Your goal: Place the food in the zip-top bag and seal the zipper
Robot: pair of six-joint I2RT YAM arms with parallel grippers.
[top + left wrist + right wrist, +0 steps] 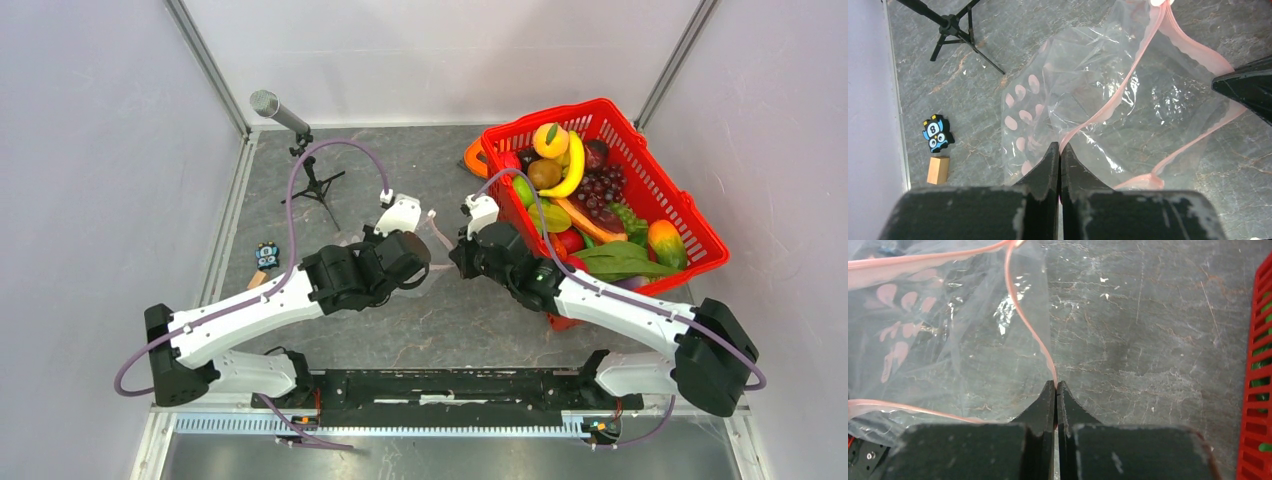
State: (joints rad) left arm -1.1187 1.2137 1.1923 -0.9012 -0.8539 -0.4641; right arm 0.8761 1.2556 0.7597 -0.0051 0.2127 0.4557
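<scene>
pinches the left gripper (pixel 1060 147) tight on the zipper (pixel 1128 82), both fingers pressed together with the pink strip caught between their tips. clamps the right gripper (pixel 1056 385) the same way on another stretch of that strip, fingers together, no gap showing. holds the mouth of the zip-top bag (pixel 1083 70) spread open between the two grips, the clear dotted film crumpled and sagging onto the grey table (pixel 973 115) at the middle of the workspace. leaves the food (pixel 575 190) heaped in the red basket (pixel 690 215), well apart to the right of the bag. shows, left of the bag, a tripod stand (pixel 950 22), a blue owl figure (pixel 935 134) and, just beside it, a wooden block (pixel 938 170).
</scene>
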